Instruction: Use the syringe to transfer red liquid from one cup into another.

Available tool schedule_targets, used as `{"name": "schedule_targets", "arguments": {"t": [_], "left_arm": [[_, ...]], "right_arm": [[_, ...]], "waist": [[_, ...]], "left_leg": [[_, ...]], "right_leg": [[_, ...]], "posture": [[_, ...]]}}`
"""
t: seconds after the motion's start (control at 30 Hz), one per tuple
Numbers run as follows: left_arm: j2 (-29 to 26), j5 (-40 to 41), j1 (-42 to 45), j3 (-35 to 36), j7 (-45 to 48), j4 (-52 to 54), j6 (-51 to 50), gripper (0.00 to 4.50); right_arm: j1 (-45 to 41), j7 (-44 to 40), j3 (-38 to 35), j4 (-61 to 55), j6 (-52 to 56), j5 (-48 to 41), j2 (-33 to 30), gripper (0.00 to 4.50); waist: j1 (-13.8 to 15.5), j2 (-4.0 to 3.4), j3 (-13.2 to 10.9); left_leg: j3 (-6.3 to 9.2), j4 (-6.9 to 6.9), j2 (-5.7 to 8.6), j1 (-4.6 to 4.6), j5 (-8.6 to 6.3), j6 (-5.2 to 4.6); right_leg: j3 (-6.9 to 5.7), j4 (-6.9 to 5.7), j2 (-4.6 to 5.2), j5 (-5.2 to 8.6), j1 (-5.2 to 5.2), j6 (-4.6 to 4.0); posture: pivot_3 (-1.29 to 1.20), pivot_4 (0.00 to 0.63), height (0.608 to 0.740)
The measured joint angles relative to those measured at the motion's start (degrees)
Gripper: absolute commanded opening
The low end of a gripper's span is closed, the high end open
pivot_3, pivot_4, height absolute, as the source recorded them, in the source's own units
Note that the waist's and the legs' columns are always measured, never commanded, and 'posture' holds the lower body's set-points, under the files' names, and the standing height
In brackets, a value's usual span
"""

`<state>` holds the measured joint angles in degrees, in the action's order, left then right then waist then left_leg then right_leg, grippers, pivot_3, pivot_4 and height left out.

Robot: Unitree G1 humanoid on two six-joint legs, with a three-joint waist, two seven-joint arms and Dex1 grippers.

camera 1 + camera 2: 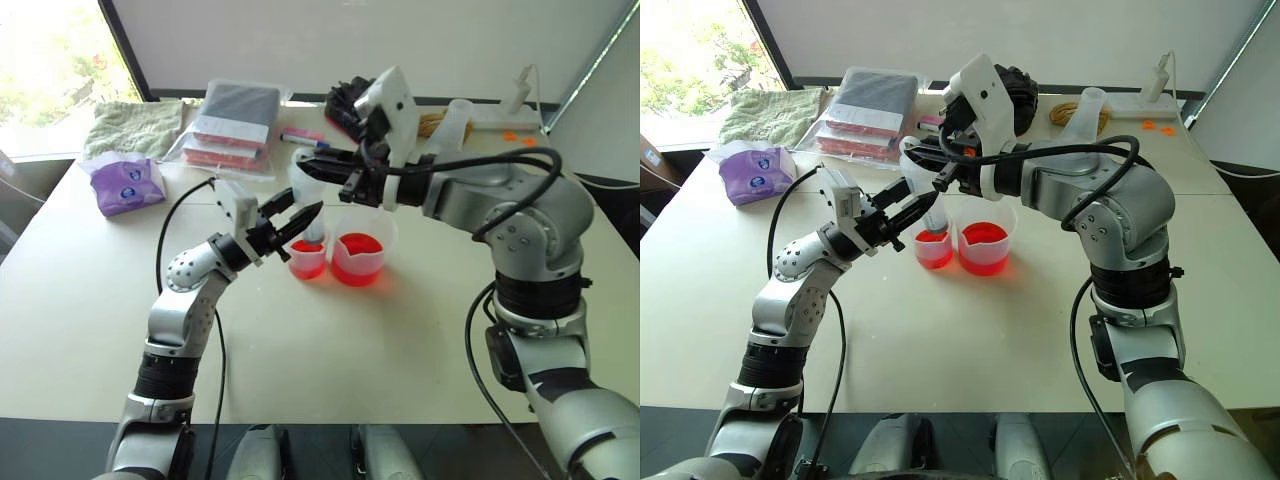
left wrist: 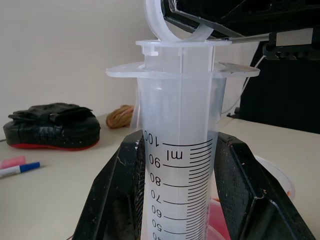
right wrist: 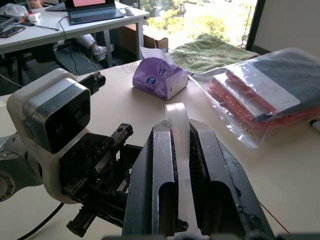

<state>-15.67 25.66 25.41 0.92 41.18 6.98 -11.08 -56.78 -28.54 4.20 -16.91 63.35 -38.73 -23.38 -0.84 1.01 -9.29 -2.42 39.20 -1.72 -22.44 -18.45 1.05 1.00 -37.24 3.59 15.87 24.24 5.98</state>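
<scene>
The clear syringe stands upright with its tip down in the narrower cup, which holds red liquid. My left gripper is shut on the syringe barrel, one black finger on each side. My right gripper reaches in from the right above it and is shut on the plunger's ring. The plunger's top plate sits close above the barrel's flange. The wider spouted cup, also with red liquid, stands just right of the narrower one.
At the back of the table lie a purple tissue pack, a green towel, a plastic bag of flat packs, a blue-capped pen, a black object, a rope coil and a frosted cup.
</scene>
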Motion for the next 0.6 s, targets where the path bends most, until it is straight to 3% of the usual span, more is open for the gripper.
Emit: {"name": "schedule_targets", "arguments": {"t": [0.57,0.6], "left_arm": [[-2.0,1.1,-0.8,0.3,-0.1,2.1,-2.6,1.46],[-2.2,1.2,-1.0,0.3,-0.1,2.2,-2.6,1.46]], "right_arm": [[0.3,-2.9,0.5,0.6,-1.3,1.9,0.6,0.06],[0.3,-3.1,0.5,0.9,-1.3,1.9,0.6,0.45]], "waist": [[0.0,0.00,0.0],[0.0,0.00,0.0]], "left_leg": [[0.00,0.00,0.00,0.00,0.00,0.00],[0.00,-0.01,0.00,0.00,0.00,0.00]], "right_leg": [[0.00,0.00,0.00,0.00,0.00,0.00],[0.00,0.00,0.00,0.00,0.00,0.00]], "posture": [[0.00,0.150,0.740],[0.00,0.150,0.740]]}}
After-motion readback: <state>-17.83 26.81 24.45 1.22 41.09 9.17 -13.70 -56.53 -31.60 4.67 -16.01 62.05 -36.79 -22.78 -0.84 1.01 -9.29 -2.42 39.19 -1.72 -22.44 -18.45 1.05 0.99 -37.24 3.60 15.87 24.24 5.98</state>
